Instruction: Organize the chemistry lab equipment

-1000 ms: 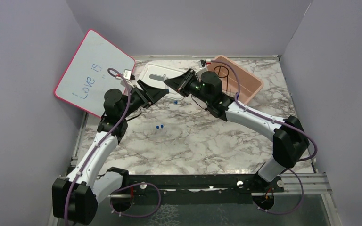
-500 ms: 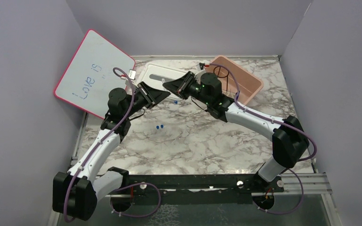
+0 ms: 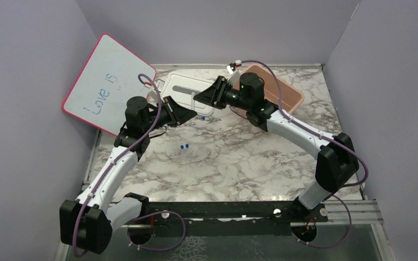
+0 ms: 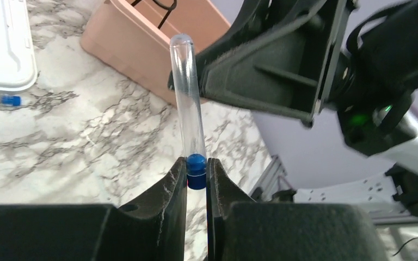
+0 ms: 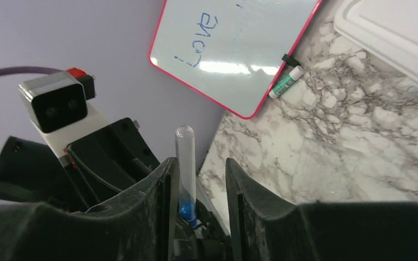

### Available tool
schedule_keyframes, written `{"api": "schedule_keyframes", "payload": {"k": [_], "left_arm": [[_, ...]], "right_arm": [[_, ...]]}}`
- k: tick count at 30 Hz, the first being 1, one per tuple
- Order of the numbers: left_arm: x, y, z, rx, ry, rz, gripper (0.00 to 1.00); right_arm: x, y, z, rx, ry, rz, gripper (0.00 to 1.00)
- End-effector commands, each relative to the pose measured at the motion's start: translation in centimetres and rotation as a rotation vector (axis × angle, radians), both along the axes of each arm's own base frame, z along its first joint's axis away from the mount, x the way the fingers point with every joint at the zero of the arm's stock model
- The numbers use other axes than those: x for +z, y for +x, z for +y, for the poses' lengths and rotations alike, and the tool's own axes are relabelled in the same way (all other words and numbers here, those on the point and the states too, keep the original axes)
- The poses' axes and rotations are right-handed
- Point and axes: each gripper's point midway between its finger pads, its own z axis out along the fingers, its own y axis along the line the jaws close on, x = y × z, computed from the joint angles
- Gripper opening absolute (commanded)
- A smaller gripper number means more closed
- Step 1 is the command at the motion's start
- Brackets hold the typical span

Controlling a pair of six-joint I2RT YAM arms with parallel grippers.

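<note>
**A:** In mid-air over the surface, between the two arms: the left pincer is clamped on the blue cap end of a clear glass tube.

**B:** And the right pincer?

**A:** Jaws apart, one on each side of the tube's length. The tube sits hard by one finger, with a clear gap to the other. I can't tell whether it touches. It isn't gripping.

**B:** How will it handle?

**A:** My read is light, stiff, smooth-walled and breakable. The bare glass would likely slip. The capped end is the better hold, because the cap gives the pads some bite. Squeeze gently, and nothing should press sideways on it.

**B:** Long axis?

**A:** It runs across the left fingers, roughly square to the way they point. The cap end is down in the jaws. The rounded, closed end points out towards the right pincer, with the pink bin behind it.

**B:** Any risk?

**A:** The hold is short, at one end only. Any knock on the free end would lever the tube.
</note>
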Motion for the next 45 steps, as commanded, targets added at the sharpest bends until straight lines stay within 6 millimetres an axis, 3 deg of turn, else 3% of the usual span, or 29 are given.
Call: {"api": "schedule_keyframes", "payload": {"k": [1, 6, 12, 17, 20, 31, 37, 42, 45], "left_arm": [[-0.1, -1.9, -0.2, -0.141, 0.164, -0.099, 0.04], [-0.6, -3.1, -0.3, -0.223, 0.216, -0.114, 0.03], [0.0, -4.2, -0.3, -0.273, 0.235, -0.154, 0.03], [0.6, -4.4, -0.2, -0.275, 0.248, -0.184, 0.03], [0.8, -4.6, -0.3, -0.287, 0.247, -0.195, 0.03], [0.8, -4.4, 0.0, -0.269, 0.266, -0.202, 0.03], [0.9, -4.4, 0.0, -0.269, 0.268, -0.204, 0.03], [0.9, -4.5, 0.0, -0.274, 0.266, -0.207, 0.03], [1.0, -4.5, 0.0, -0.273, 0.265, -0.208, 0.03]], "right_arm": [[1.4, -2.2, -0.7, 0.177, -0.122, -0.139, 0.41], [2.4, -3.1, -1.6, 0.222, -0.148, -0.187, 0.42], [2.6, -3.5, -1.0, 0.302, -0.164, -0.207, 0.44], [2.6, -4.1, -0.6, 0.353, -0.128, -0.171, 0.33], [2.3, -4.2, -0.5, 0.361, -0.122, -0.153, 0.31], [1.3, -2.2, -1.1, 0.26, -0.208, -0.145, 0.45], [1.2, -2.3, -0.4, 0.305, -0.188, -0.139, 0.45], [1.6, -3.3, 0.2, 0.378, -0.135, -0.128, 0.37], [1.7, -3.8, 0.4, 0.395, -0.109, -0.101, 0.26]]}}
